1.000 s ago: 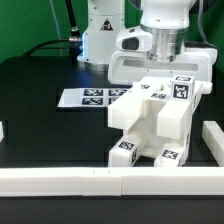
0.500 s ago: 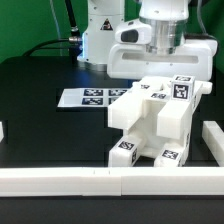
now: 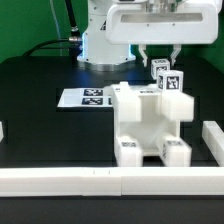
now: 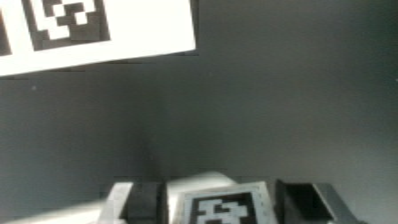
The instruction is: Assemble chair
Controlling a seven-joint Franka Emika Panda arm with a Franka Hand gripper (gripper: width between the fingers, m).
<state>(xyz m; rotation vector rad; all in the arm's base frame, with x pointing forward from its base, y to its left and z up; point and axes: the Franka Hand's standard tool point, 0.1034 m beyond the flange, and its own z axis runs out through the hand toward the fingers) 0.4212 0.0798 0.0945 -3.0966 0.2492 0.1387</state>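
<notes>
The white chair [image 3: 145,125] stands on the black table toward the exterior view's right, with two tagged feet facing the front. Tagged pieces [image 3: 171,82] stick up at its far upper corner. My gripper [image 3: 160,58] hangs directly above that corner and is shut on the topmost tagged piece [image 3: 161,68]. In the wrist view a white tagged part [image 4: 222,210] fills the space between my two dark fingers [image 4: 139,203]. The black table lies far below it.
The marker board [image 3: 88,97] lies flat to the exterior view's left of the chair and shows in the wrist view too, marker board [image 4: 89,35]. White border rails run along the front [image 3: 100,181] and the right side [image 3: 212,138]. The robot base [image 3: 100,40] stands behind.
The chair was tilted and turned cornerwise; now it stands squarer with both feet to the front. My gripper has risen and sits higher over its far corner.
</notes>
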